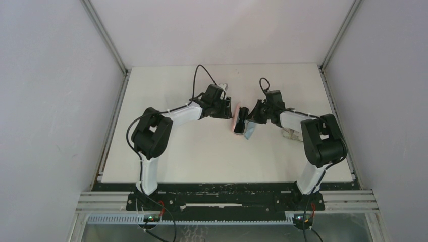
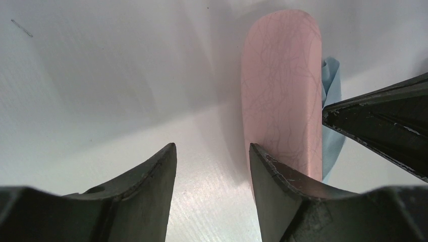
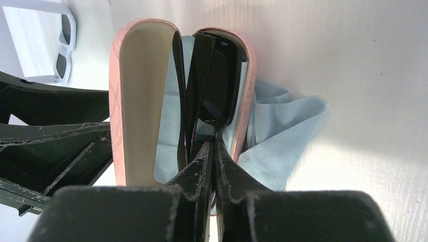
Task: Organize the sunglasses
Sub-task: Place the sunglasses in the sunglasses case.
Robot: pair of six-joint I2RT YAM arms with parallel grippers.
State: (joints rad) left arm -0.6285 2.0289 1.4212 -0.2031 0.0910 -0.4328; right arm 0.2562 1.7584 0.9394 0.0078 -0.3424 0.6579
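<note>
The pink case (image 3: 136, 91) stands open on its edge at mid table (image 1: 235, 121). The black sunglasses (image 3: 217, 85) lie folded inside it on a light-blue cloth (image 3: 282, 126), which spills out to the right. My right gripper (image 3: 214, 146) is shut, and its tips pinch the near end of the black pair (image 1: 243, 117). My left gripper (image 2: 212, 151) is open with only bare table between its fingers. Its right finger (image 2: 275, 174) rests against the case's pink outer shell (image 2: 282, 91). The white sunglasses (image 3: 63, 45) lie beyond the left gripper (image 1: 223, 85).
The right gripper's black body (image 2: 383, 126) reaches in from the right of the left wrist view, over the blue cloth (image 2: 333, 80). A pale object (image 1: 290, 133) lies under the right arm. The table's side rails (image 1: 113, 121) bound the white surface.
</note>
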